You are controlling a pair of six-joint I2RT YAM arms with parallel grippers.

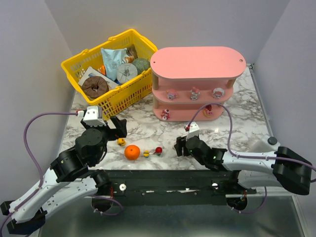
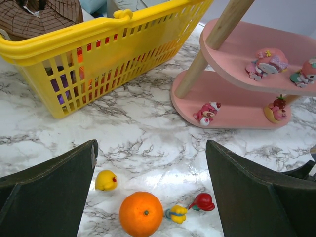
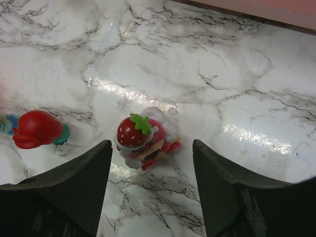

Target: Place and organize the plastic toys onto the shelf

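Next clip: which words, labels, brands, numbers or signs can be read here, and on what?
No text is legible in any view.
On the pale blue bag in the yellow basket: print too small to read.
On the round tin beside it: label blurred, unreadable.
On the pink shelf: no lettering visible.

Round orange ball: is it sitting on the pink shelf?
No, the round orange ball rests on the white marble table near a small yellow plastic toy, away from the pink three-tier shelf.
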